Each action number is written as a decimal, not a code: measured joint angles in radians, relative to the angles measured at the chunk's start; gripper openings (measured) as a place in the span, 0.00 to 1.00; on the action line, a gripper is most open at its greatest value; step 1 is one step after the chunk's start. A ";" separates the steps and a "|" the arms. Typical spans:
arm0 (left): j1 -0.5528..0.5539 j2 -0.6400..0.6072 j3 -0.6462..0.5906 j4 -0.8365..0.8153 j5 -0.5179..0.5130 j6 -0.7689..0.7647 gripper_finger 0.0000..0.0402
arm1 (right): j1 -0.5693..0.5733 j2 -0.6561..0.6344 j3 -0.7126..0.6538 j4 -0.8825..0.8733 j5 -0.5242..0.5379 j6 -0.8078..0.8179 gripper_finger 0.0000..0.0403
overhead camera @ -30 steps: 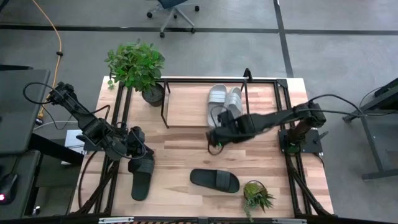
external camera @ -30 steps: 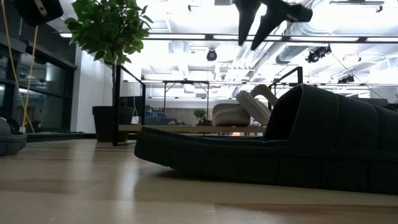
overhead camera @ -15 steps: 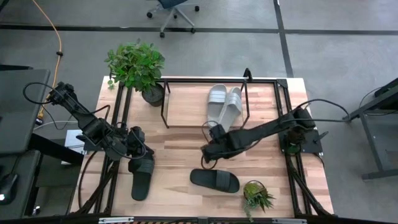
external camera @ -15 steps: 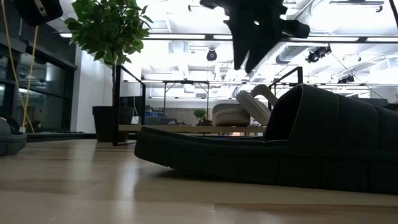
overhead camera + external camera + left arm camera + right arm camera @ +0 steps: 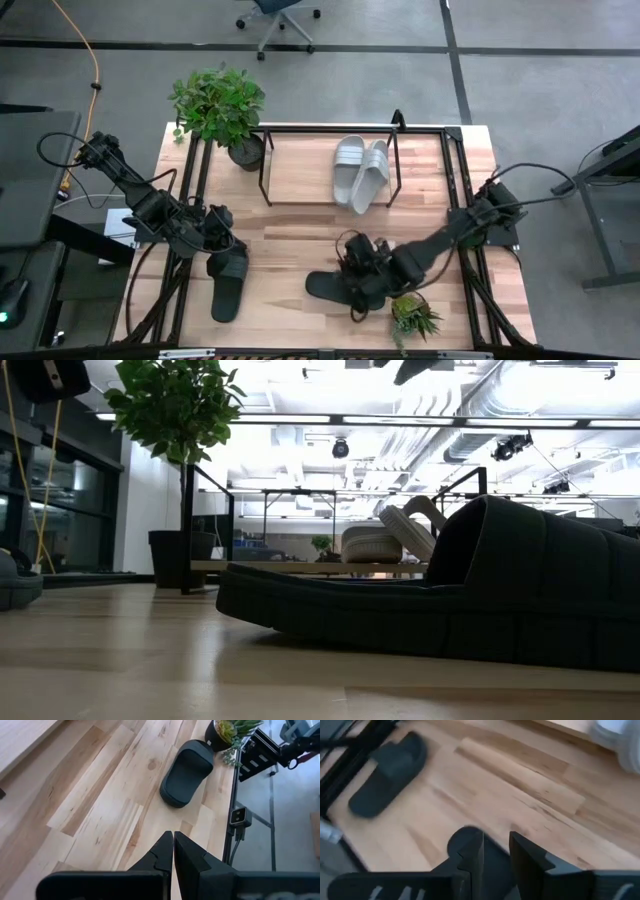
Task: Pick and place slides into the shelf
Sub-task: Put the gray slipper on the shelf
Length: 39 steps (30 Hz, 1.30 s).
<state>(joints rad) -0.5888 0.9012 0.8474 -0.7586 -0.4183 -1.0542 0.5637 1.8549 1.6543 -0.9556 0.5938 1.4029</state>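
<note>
Two light grey slides point(image 5: 360, 170) lie side by side on the board of the shelf point(image 5: 300, 175), soles down. One black slide point(image 5: 322, 288) rests flat on the table near the front edge. My right gripper point(image 5: 495, 851) hovers open above it, with that slide's end point(image 5: 462, 837) showing below the fingers. In the low view this slide point(image 5: 450, 610) fills the foreground. A second black slide point(image 5: 226, 290) lies at the front left. My left gripper point(image 5: 227, 250) hangs shut above its far end, and the left wrist view shows nothing between the fingers of this gripper point(image 5: 173, 846).
A large potted plant point(image 5: 218, 105) stands at the table's far left corner beside the shelf. A small potted plant point(image 5: 412, 315) sits close to the right of the near black slide. Bare tabletop point(image 5: 290, 235) lies between the shelf and the black slides.
My right gripper has swung from just in front of the shelf toward the table's near edge, turning as it went, and now hangs over the near black slide. The slides have not moved.
</note>
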 joint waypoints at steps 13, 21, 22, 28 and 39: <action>0.000 0.000 0.000 0.000 -0.039 -0.002 0.01 | -0.021 0.009 0.000 -0.248 -0.007 -0.233 0.20; 0.000 0.000 0.000 0.000 -0.058 -0.032 0.01 | -0.163 0.011 0.000 -0.296 0.053 -0.372 0.20; 0.000 0.000 0.000 0.000 -0.058 -0.035 0.01 | -0.182 0.011 0.000 -0.291 0.053 -0.391 0.21; 0.000 0.000 0.000 -0.001 -0.035 -0.061 0.01 | -0.270 0.052 0.000 -0.274 0.083 -0.416 0.21; 0.000 0.000 0.000 -0.002 0.047 -0.106 0.01 | -0.296 0.187 0.000 -0.220 0.102 -0.386 0.50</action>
<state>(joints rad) -0.5890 0.9012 0.8472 -0.7606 -0.3710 -1.1601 0.2676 2.0420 1.6543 -1.1760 0.6957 1.0171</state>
